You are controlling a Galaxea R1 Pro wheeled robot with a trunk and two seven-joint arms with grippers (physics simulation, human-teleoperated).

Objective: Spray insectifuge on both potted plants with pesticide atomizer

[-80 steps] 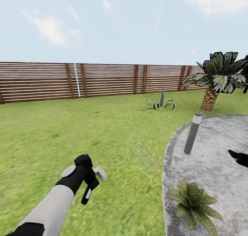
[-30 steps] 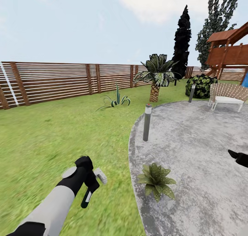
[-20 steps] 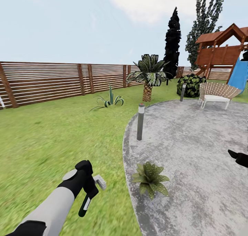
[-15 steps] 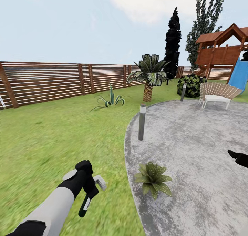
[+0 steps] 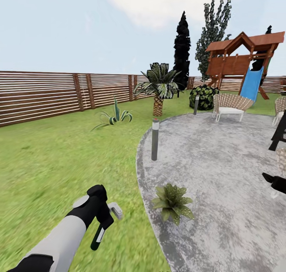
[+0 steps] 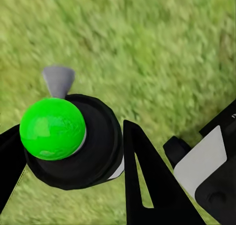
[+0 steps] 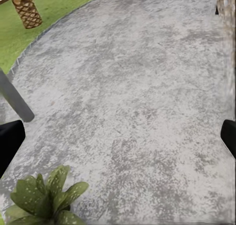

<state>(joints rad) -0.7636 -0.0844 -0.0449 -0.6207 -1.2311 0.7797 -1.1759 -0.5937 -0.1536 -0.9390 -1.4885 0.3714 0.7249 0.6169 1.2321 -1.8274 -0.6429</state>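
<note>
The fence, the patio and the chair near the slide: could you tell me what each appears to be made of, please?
The fence looks like brown stained wood: horizontal slats between darker posts. The patio looks like matte stone or concrete, mottled grey and white. The chair seems woven wicker, with a lattice back, white legs and a pale seat cushion, though it is too distant to be sure.

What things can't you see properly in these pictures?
- Second potted plant: I cannot find it; I see one potted plant, on the patio.
- Pesticide atomizer: mostly hidden by the left gripper in the head view.
- Right gripper: cut off by the head view's edge.
- Lawn: blurred in the left wrist view.
</note>
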